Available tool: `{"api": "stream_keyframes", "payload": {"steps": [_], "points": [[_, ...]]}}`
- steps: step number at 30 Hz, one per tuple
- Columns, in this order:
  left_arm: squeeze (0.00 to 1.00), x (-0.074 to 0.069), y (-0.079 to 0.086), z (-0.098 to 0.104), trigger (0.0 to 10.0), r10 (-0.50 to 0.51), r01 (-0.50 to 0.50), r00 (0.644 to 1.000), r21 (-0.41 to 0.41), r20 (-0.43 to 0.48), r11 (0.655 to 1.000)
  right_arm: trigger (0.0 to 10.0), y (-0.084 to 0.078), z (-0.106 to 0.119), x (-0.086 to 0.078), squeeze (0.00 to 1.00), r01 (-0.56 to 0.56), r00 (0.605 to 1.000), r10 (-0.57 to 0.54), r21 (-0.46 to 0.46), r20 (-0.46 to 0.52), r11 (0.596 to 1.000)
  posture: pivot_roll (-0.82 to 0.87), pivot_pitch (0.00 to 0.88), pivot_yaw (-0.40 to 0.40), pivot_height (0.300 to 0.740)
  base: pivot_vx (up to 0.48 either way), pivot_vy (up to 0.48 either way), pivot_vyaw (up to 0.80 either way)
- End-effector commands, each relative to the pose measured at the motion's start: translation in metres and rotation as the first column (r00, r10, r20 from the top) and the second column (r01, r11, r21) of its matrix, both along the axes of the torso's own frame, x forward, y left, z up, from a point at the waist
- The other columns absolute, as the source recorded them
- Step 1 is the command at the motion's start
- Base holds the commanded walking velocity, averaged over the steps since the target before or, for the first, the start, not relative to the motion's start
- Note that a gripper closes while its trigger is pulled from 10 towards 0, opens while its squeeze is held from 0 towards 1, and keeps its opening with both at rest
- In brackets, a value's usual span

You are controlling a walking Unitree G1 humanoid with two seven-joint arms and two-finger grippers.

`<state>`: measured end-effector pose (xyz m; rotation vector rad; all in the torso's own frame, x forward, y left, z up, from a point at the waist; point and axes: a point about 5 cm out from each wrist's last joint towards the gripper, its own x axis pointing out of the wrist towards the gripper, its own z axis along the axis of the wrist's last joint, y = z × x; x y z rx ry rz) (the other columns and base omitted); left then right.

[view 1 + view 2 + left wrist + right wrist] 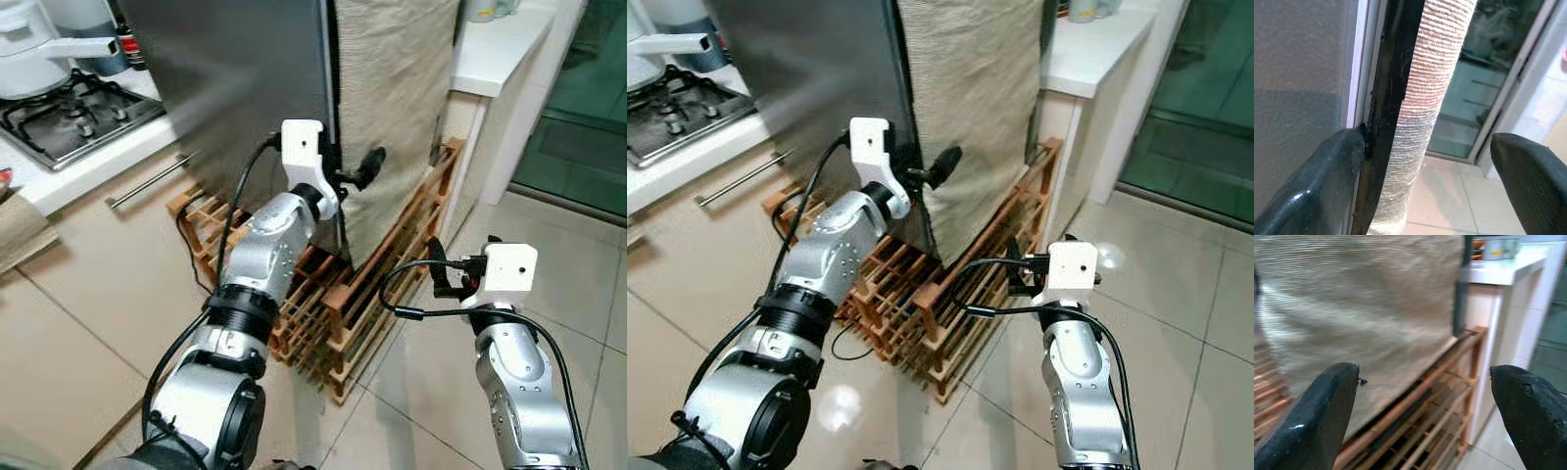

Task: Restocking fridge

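The fridge's grey door (235,78) stands shut in front of me, and a beige woven cloth (392,98) hangs over the fridge's side. My left gripper (353,176) is raised to the door's right edge and is open. In the left wrist view one of its fingers (1327,181) touches the black seal strip (1388,98) between door and cloth, while the other finger hangs free beyond the cloth. My right gripper (446,269) is lower, to the right, open and holding nothing. It faces the cloth (1361,303) from a short distance.
A wooden slatted rack (343,313) lies on the tiled floor under the fridge. At the left are a gas hob (69,117) with a white pot (29,59) and a drawer handle (152,181). A white counter (495,49) and a glass door (588,108) stand right.
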<state>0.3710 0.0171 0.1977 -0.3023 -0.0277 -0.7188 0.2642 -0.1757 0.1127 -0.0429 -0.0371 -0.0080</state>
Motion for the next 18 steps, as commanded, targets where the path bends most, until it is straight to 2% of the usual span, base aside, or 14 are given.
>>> {"api": "stream_keyframes", "payload": {"steps": [1,2,3,4,7,8,9,10,11,12,13,15,17,18], "points": [[0.0,-0.015,-0.052,0.027,10.0,-0.213,0.217,0.974,-0.041,0.082,0.975,10.0,0.004,0.004,-0.001,0.0,-0.002,1.0,0.002,0.002,0.01,1.0,-0.24,0.0,0.178,0.74,0.0,0.0,0.0],[0.0,-0.019,-0.063,0.032,10.0,-0.257,0.262,0.963,-0.069,0.081,0.963,10.0,0.003,0.004,-0.002,0.0,0.004,1.0,-0.004,0.003,0.011,1.0,-0.25,0.0,0.186,0.74,0.0,0.0,0.0],[0.0,-0.019,-0.063,0.032,10.0,-0.257,0.262,0.963,-0.069,0.081,0.963,10.0,0.003,0.004,-0.002,0.0,0.004,1.0,-0.004,0.003,0.011,1.0,-0.25,0.0,0.186,0.74,0.0,0.0,0.0],[0.0,-0.026,-0.081,0.038,10.0,-0.328,0.337,0.941,-0.116,0.084,0.934,10.0,0.004,0.003,-0.004,0.0,0.011,1.0,-0.011,0.005,0.01,1.0,-0.27,0.0,0.202,0.74,0.0,0.0,0.0],[0.0,-0.04,-0.105,0.048,10.0,-0.431,0.441,0.898,-0.191,0.09,0.877,10.0,0.007,0.003,-0.007,0.0,0.011,1.0,-0.011,0.006,0.01,1.0,-0.29,0.0,0.222,0.74,0.0,0.0,0.0],[0.0,-0.046,-0.114,0.052,10.0,-0.472,0.483,0.876,-0.208,0.101,0.851,10.0,0.008,0.003,-0.008,0.0,0.011,1.0,-0.011,0.006,0.01,1.0,-0.3,0.0,0.237,0.74,0.0,0.0,0.0],[0.0,-0.057,-0.125,0.058,10.0,-0.531,0.546,0.837,-0.226,0.128,0.807,10.0,0.01,0.003,-0.01,0.0,0.012,1.0,-0.012,0.005,0.01,1.0,-0.31,0.0,0.249,0.74,0.0,0.0,0.0],[0.0,-0.057,-0.125,0.058,10.0,-0.531,0.546,0.837,-0.226,0.128,0.807,10.0,0.01,0.003,-0.01,0.0,0.012,1.0,-0.012,0.005,0.01,1.0,-0.31,0.0,0.249,0.74,0.0,0.0,0.0],[0.0,-0.076,-0.14,0.066,10.0,-0.635,0.657,0.752,-0.263,0.174,0.706,10.0,0.009,0.001,-0.012,0.0,0.027,1.0,-0.027,0.009,0.007,1.0,-0.32,0.0,0.258,0.74,0.0,0.0,0.0],[0.0,-0.076,-0.14,0.066,10.0,-0.635,0.657,0.752,-0.263,0.174,0.706,10.0,0.009,0.001,-0.012,0.0,0.027,1.0,-0.027,0.009,0.007,1.0,-0.32,0.0,0.258,0.74,0.0,0.0,0.0],[0.0,-0.088,-0.148,0.07,10.0,-0.689,0.715,0.696,-0.283,0.202,0.639,10.0,0.009,0.0,-0.013,0.0,0.037,0.999,-0.037,0.013,0.004,0.999,-0.33,0.0,0.261,0.74,0.0,0.0,0.0],[0.0,-0.116,-0.157,0.08,10.0,-0.795,0.833,0.542,-0.298,0.271,0.466,10.0,0.007,-0.001,-0.015,0.0,0.054,0.999,-0.054,0.015,0.002,0.998,-0.34,0.0,0.261,0.74,0.0,0.0,0.0],[0.0,-0.129,-0.155,0.086,10.0,-0.838,0.885,0.446,-0.295,0.314,0.361,10.0,0.005,-0.001,-0.016,0.0,0.058,0.998,-0.058,0.013,0.002,0.998,-0.33,0.0,0.255,0.74,0.0,0.0,0.0],[0.0,-0.131,-0.152,0.089,10.0,-0.843,0.894,0.426,-0.294,0.329,0.337,10.0,0.004,-0.001,-0.016,0.0,0.06,0.998,-0.06,0.012,0.001,0.998,-0.33,0.0,0.253,0.74,0.0,0.0,0.0]]}}
